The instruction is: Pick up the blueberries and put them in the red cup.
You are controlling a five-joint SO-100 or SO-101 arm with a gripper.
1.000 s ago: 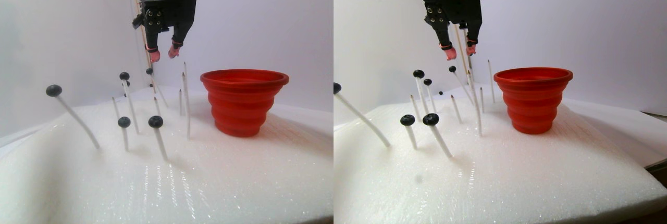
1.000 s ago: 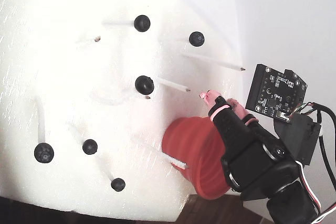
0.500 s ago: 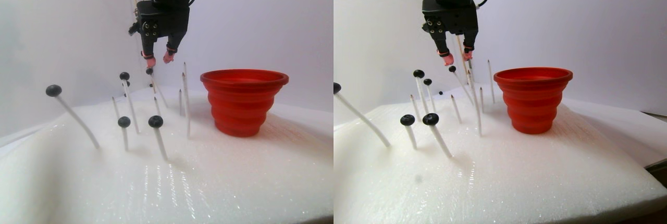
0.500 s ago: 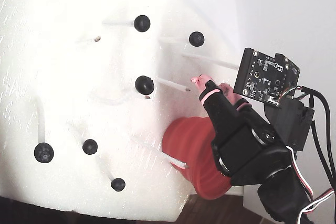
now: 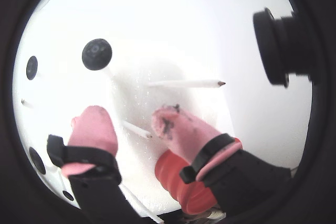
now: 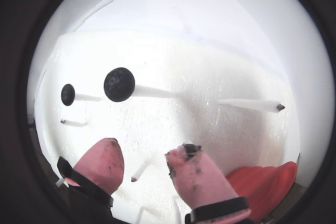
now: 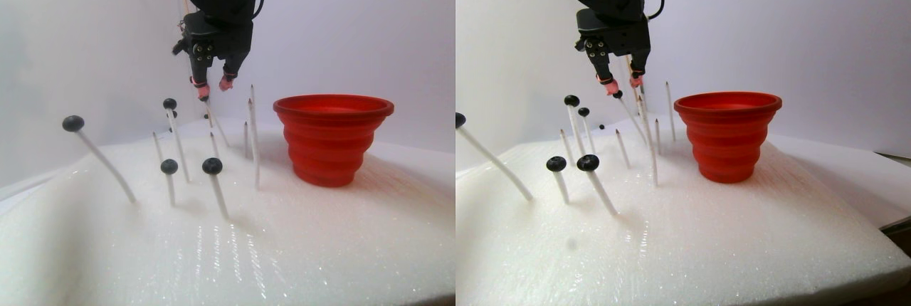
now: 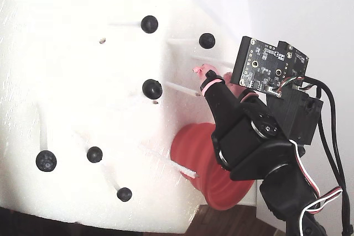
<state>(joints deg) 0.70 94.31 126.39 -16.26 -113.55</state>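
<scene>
Now — jaws (image 6: pixel 142 158) parted | blueberry (image 6: pixel 119 84) just ahead, untouched

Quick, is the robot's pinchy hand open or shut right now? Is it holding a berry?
Gripper: open, its pink fingertips apart with nothing between them; no blueberry held.

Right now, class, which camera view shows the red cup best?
The stereo pair view: the whole red cup stands unobstructed, rim to base. The fixed view hides part of it behind the arm; both wrist views catch only an edge.
</scene>
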